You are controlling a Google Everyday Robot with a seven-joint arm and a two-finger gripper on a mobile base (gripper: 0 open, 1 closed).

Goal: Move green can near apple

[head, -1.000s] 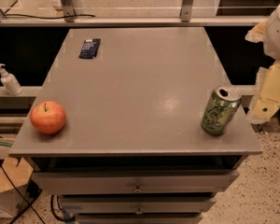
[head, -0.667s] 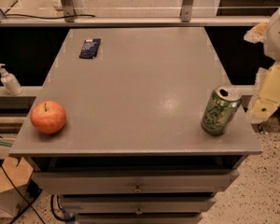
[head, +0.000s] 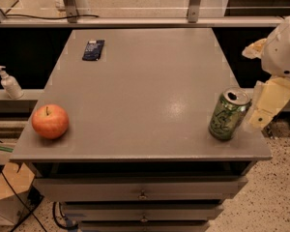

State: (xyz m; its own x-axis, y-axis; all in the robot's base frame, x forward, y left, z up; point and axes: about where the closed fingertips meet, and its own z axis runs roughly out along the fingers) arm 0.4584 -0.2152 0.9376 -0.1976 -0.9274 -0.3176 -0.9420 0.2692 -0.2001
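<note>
We are hovering the hand (head: 262,108) at the can's (head: 227,116) three o'clock, its jaws fully open; we are targeting the light, dentable midsection.

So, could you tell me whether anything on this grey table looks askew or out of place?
Nothing does: the slim green drink can at the front right corner stands upright with the pale gripper beside it; nothing spilled.

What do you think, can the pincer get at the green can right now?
Probably yes. The pincer hangs close beside the green can, off the near corner of the table, with nothing between them.
</note>
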